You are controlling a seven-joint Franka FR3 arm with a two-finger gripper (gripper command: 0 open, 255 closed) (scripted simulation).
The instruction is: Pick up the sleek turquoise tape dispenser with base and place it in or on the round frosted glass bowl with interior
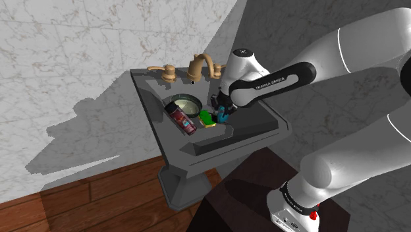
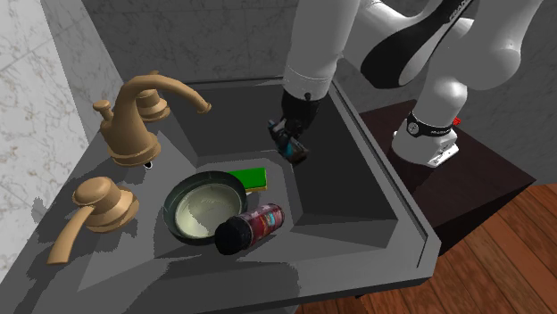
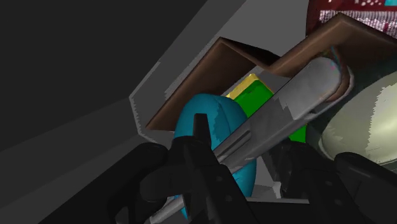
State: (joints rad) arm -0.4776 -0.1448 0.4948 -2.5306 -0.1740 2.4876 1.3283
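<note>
1. The dark grey sink (image 2: 350,198) stands against a marbled wall, over a wood plank floor.
2. The white arm (image 1: 369,66) reaches from its dark stand (image 1: 244,191) down into the basin. White lettering on its dark band reads FRANKA EMIKA.
3. A bronze faucet (image 2: 147,111) and a matching handle (image 2: 98,205) sit on the sink's ledge, at the second exterior view's left.
4. The round bowl (image 2: 196,210), pale inside with a dark rim, rests on the basin floor below the faucet.
5. A red can (image 2: 254,225) with a black cap lies on its side against the bowl's rim. Its label is too small to read.
6. A green sponge (image 2: 250,177) with a yellow edge lies at the bowl's rim, between the bowl and the gripper.
7. The black gripper (image 2: 290,138) is closed narrowly around the tape dispenser (image 2: 295,150).
8. The tape dispenser, turquoise with grey and brown parts in the wrist view, is just beside the sponge and apart from the bowl. I cannot tell whether it touches the basin floor.
</note>
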